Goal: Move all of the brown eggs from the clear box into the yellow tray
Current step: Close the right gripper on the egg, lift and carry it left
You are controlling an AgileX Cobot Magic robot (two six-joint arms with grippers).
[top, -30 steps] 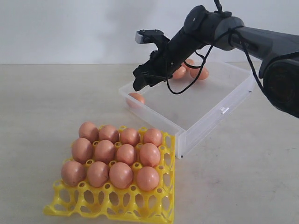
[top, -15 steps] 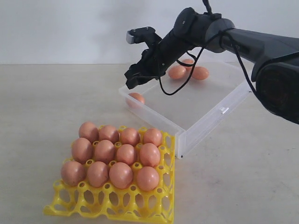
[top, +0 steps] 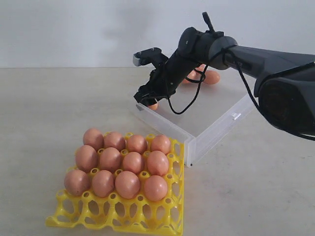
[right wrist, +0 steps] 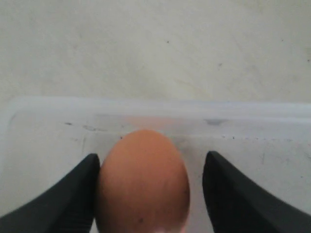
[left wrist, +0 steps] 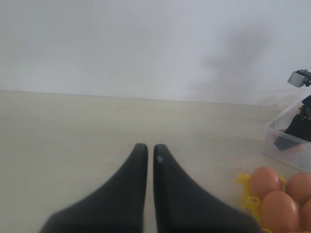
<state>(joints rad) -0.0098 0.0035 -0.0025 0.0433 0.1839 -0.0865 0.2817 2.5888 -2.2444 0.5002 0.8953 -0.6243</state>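
Nearest us, the yellow tray sits on the counter with twelve brown eggs packed one to a cup across its three back rows. The front row of cups is bare, which looks like room for the stragglers. Off to the side, the left claw is held high over open counter, fingers pressed together with nothing between them. I'd say it's parked there to leave the lane free for its partner. Just beyond the tray's far right corner stands the clear box, close enough that each carry should be a short hop. In the box's near left corner the right claw is down inside the wall, fingers spread wide around a lone egg. From the wrist view, one finger is touching or just beside the shell and the other stands apart, so it brackets the egg and isn't gripping yet. The egg lies close to the wall, which likely explains the steep reach over the rim. Farther back, at least two more eggs rest by the box's far side, partly hidden behind the arm. The counter is pale, matte and faintly mottled, and it runs back to a plain whitish wall. Nothing more of the room shows.
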